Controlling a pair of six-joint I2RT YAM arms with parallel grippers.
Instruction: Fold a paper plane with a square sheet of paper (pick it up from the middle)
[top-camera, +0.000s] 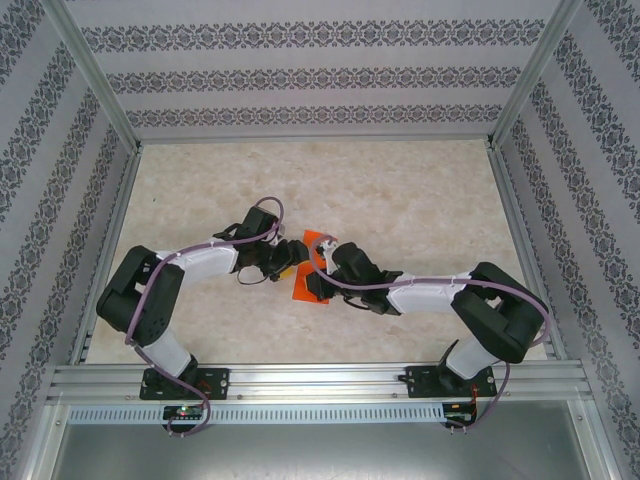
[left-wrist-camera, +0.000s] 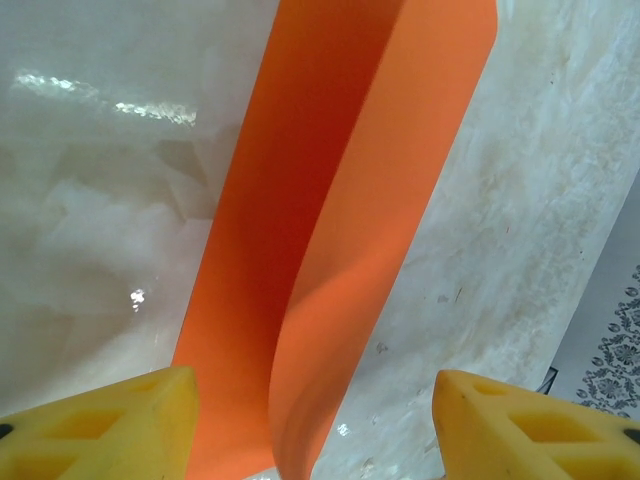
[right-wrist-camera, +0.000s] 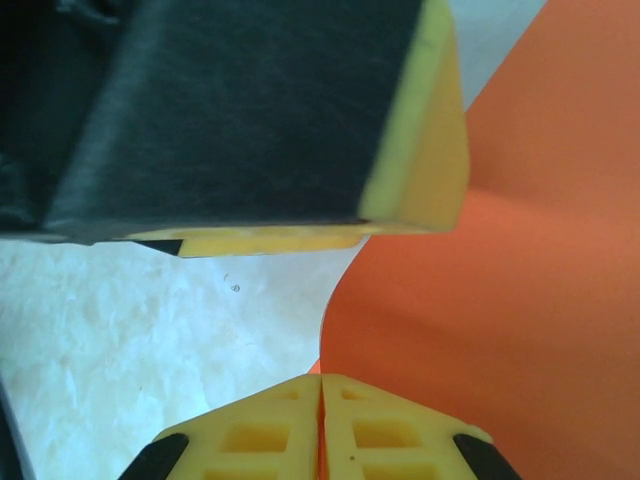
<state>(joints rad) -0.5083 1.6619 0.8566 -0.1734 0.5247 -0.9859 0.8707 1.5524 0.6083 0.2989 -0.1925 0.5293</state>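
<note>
The orange sheet of paper sits mid-table between the two arms, bent into a curved, doubled-over band. My left gripper is open: its yellow fingers stand wide apart on either side of the band, and neither presses on it. My right gripper is shut on the paper's edge, with a thin orange sliver showing between its closed pads. From there the paper rises up and to the right. In the top view my left gripper and right gripper are almost touching.
A black and yellow finger of the left gripper hangs close above my right gripper's fingertips. The pale marbled table stretches behind and to both sides. Patterned walls and aluminium rails enclose it.
</note>
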